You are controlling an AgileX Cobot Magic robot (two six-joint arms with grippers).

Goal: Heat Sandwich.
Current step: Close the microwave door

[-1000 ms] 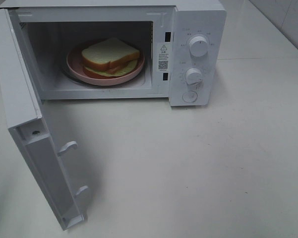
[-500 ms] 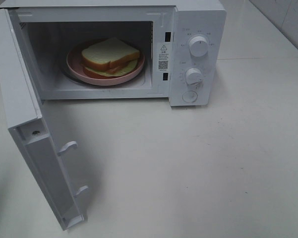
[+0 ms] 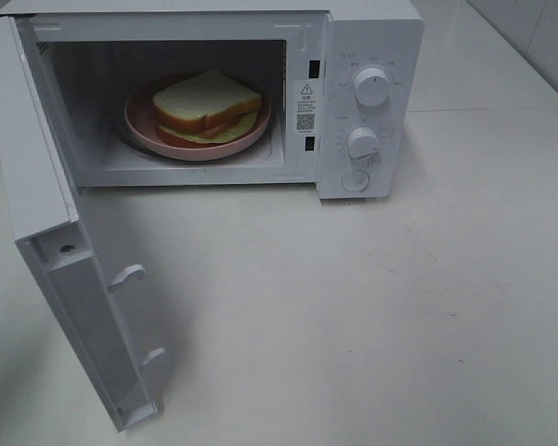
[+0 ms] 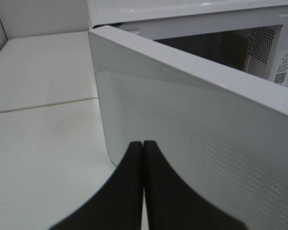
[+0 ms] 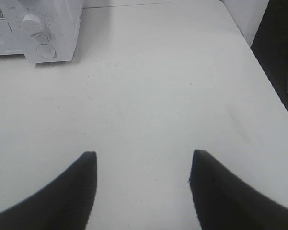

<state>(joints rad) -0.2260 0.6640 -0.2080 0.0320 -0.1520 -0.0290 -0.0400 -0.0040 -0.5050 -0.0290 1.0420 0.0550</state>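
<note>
The sandwich (image 3: 204, 104), pale bread slices with a yellow-green layer, lies on a round pink plate (image 3: 144, 125) inside the white microwave (image 3: 367, 28). The microwave door (image 3: 46, 232) stands swung wide open toward the front left. In the left wrist view my left gripper (image 4: 143, 143) is shut with nothing between its black fingers, just in front of the door's outer face (image 4: 196, 143). My right gripper (image 5: 143, 155) is open and empty over bare table, well to the right of the microwave (image 5: 48, 28). Neither gripper shows in the exterior high view.
Two knobs (image 3: 372, 85) and a round button (image 3: 356, 181) sit on the microwave's right panel. The white table (image 3: 399, 307) runs out in front and to the right. The table's right edge (image 5: 268, 72) drops off beside a dark gap.
</note>
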